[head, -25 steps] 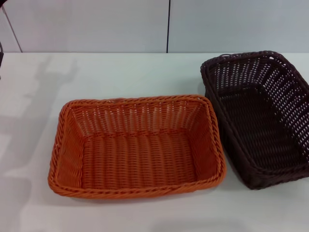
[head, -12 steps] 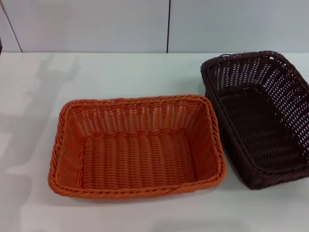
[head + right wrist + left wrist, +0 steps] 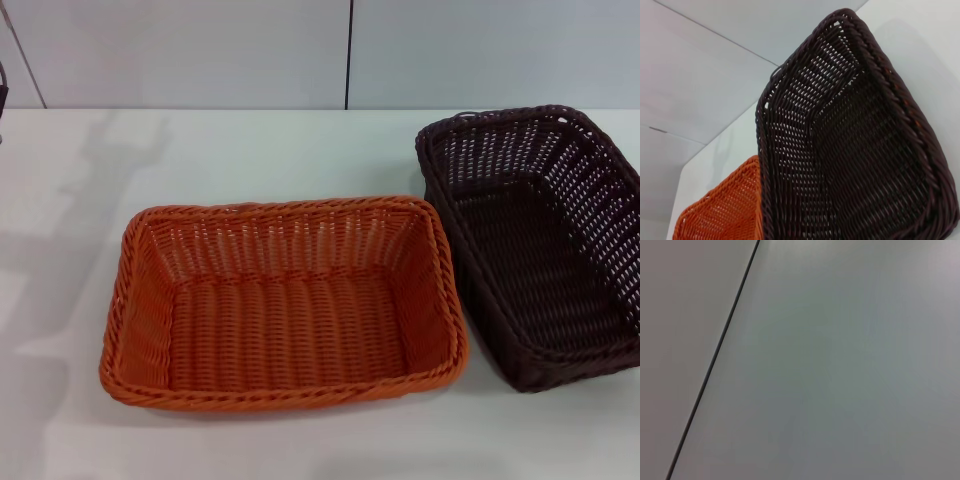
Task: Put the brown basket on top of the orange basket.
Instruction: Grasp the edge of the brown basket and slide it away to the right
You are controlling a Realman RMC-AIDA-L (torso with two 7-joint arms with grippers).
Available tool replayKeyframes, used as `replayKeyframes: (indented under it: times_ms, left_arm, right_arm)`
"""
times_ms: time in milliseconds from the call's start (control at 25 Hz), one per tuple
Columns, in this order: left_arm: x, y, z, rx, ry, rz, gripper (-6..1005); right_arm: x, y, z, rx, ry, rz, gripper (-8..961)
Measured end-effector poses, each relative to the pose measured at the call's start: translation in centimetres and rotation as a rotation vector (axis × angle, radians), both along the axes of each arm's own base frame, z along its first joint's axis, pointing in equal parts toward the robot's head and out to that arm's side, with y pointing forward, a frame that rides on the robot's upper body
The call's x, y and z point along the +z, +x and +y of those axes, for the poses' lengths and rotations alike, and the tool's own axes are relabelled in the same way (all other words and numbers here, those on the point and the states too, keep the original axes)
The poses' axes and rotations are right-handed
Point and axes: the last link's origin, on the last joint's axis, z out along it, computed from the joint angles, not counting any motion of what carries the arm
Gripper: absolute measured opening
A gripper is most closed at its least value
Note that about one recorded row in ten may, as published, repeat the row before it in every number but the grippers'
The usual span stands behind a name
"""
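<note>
Awaiting grasp: brown basket sits on tabletop, right of and just beside orange basket. Neither end effector visible; finger state cannot be told. Next: right arm must grip the brown rim and lift.

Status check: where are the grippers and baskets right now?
Neither gripper in view. Brown basket on the table, right of the orange basket, not yet stacked. Both baskets empty.

faint shadow on the white table shifted slightly
</note>
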Motion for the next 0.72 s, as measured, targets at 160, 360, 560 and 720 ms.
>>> replayKeyframes:
  times_ms: [160, 360, 560, 720]
  left_arm:
    - [0.0, 0.0, 0.0, 0.001, 0.001, 0.0, 836]
    - [0.1, -0.1, 0.0, 0.003, 0.003, -0.002, 836]
    - [0.1, -0.2, -0.1, 0.006, 0.004, -0.002, 836]
    - [0.1, -0.2, -0.1, 0.007, 0.002, -0.001, 836]
  right_arm:
    - [-0.4, 0.0, 0.1, 0.003, -0.015, 0.007, 707]
    - [-1.0, -0.1, 0.3, 0.014, -0.039, 0.009, 707]
    - [-1.4, 0.0, 0.3, 0.019, -0.047, 0.011, 707]
    - [-1.6, 0.1, 0.5, 0.026, -0.044, 0.009, 707]
